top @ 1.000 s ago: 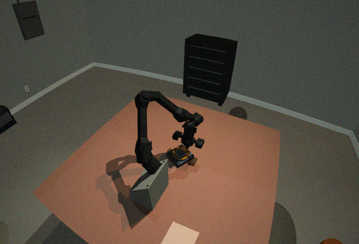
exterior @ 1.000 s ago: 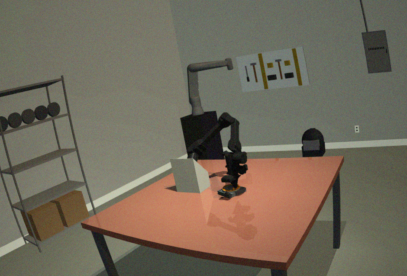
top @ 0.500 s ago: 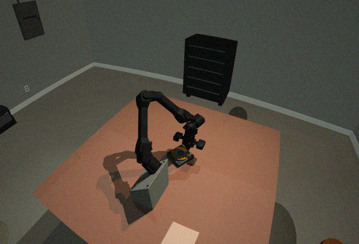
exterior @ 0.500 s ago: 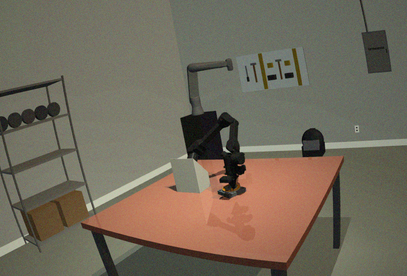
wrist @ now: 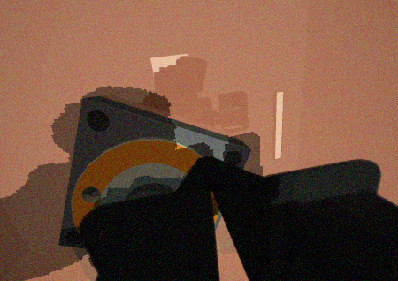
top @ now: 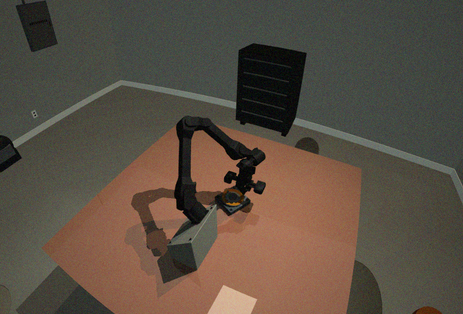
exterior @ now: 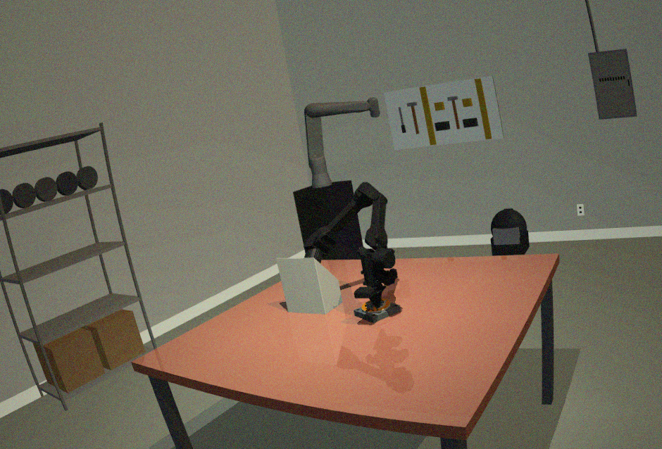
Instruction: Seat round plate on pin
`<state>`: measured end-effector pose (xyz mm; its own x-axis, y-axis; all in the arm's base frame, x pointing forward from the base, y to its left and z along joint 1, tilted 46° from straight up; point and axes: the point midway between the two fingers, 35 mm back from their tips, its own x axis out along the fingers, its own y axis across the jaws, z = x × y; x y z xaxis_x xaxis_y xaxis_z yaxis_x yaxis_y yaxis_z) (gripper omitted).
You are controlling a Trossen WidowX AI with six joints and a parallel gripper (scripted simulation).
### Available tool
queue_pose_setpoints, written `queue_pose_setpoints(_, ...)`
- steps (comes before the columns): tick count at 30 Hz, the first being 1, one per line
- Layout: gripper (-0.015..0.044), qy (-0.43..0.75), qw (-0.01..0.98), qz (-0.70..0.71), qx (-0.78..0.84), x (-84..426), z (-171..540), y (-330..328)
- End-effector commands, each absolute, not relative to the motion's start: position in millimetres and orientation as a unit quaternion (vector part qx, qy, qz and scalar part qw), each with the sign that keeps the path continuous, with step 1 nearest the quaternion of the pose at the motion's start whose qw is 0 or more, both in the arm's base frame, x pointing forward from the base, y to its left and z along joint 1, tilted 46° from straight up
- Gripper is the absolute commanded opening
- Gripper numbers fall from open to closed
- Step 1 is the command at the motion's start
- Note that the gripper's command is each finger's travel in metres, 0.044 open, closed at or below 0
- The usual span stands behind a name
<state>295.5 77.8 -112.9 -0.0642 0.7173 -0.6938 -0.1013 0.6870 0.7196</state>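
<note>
Hovering over the flat orange round plate [wrist: 120, 159] on its square grey base [wrist: 107, 117], the closed, empty gripper [wrist: 210, 165].

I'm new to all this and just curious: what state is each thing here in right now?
Gripper: shut, holding nothing, tips down at the plate's rim.
Plate: orange, on the base, partly hidden; whether it lies flat cannot be told.
Base: resting on the table.
Pin: not visible.
Table: standing.
</note>
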Motion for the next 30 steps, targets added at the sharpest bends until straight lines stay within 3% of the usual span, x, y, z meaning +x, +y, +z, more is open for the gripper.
queue_pose_setpoints(1, 0.0, 0.663, 0.636, 0.318, 0.234, 287.7, -116.0, 78.0)
queue_pose_setpoints(30, 0.0, 0.663, 0.636, 0.318, 0.234, 276.4, -120.2, 72.7)
